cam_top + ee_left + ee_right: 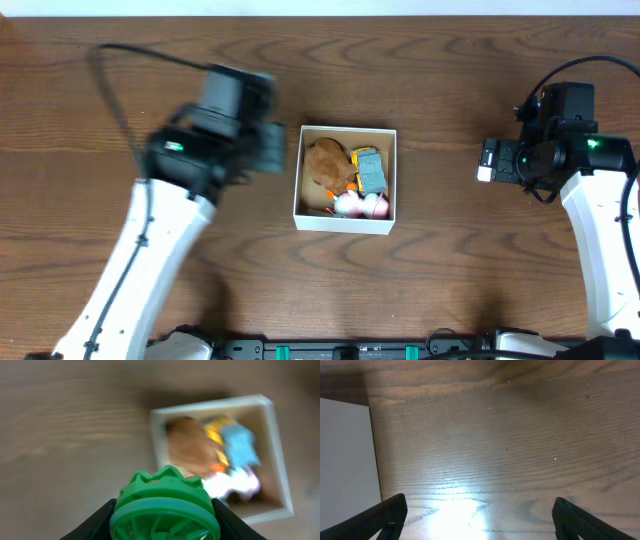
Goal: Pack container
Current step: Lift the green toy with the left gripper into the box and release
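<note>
Squarely set container (346, 222), opening upward, left gripper (163, 519) clasping green toy (161, 491)

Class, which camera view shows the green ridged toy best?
The left wrist view: the green ridged toy fills the foreground, gripped by the left gripper. Overhead hides it beneath that gripper; the right wrist view shows none of it.
</note>
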